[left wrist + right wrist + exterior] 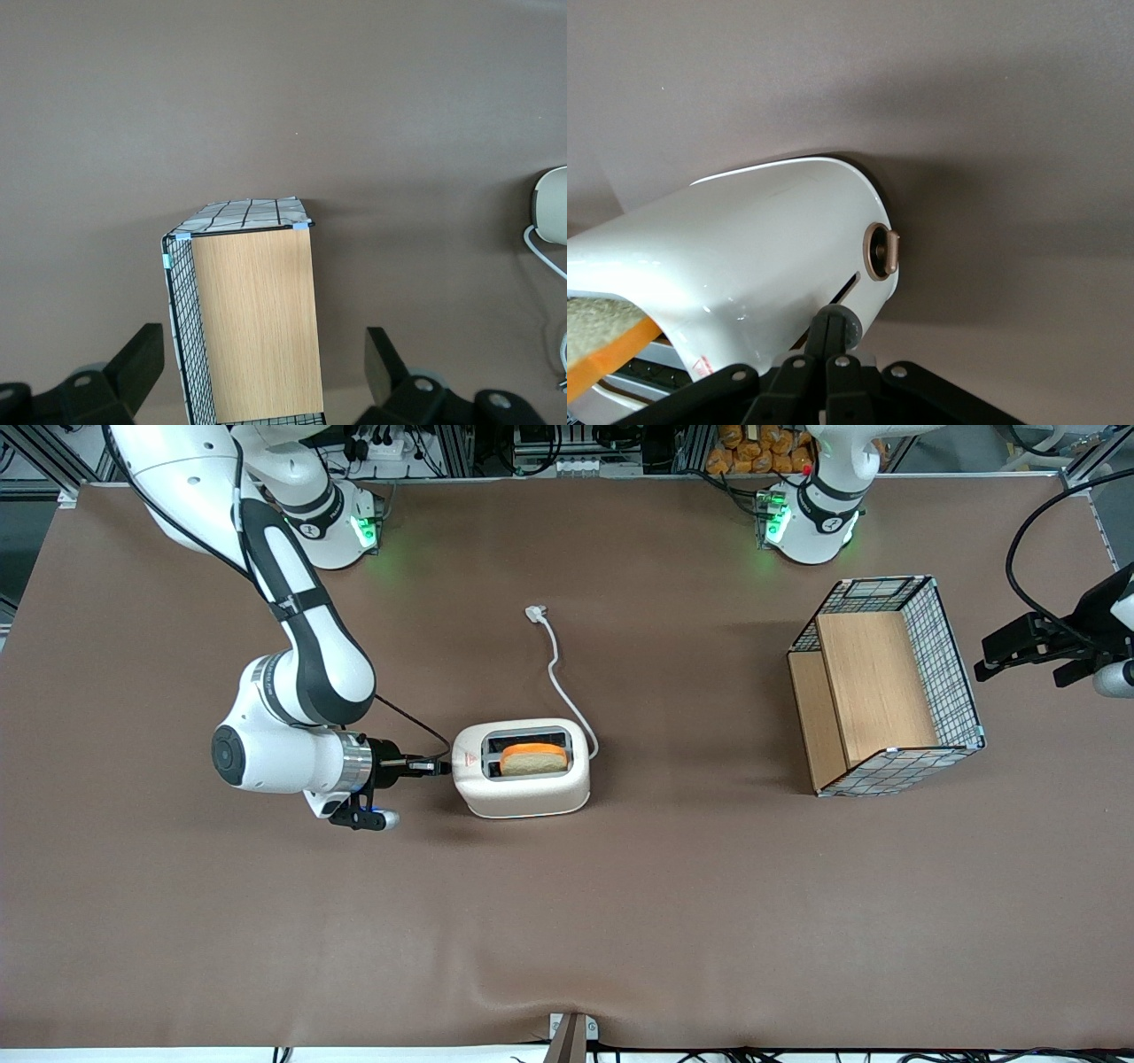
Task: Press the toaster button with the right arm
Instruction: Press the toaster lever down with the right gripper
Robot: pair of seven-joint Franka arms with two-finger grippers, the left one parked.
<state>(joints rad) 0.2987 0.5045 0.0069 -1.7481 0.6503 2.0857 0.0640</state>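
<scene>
The right arm (301, 664) holds its tool (440, 765) slanting steeply down, low over the desk (567, 921), with the two thin black fingers (829, 341) pressed together and their tips touching the narrow end of the toaster (523, 769). On that same end sits the toaster button (843, 324), a small grey knob right at the fingertips, close to a round brown dial (881, 251). The toaster stands near the middle of the desk with a slice of bread (533, 758) in one slot, its white cord (560, 673) trails away from the front camera, and a wire basket (886, 684) with wooden boards lies toward the parked arm's end.
</scene>
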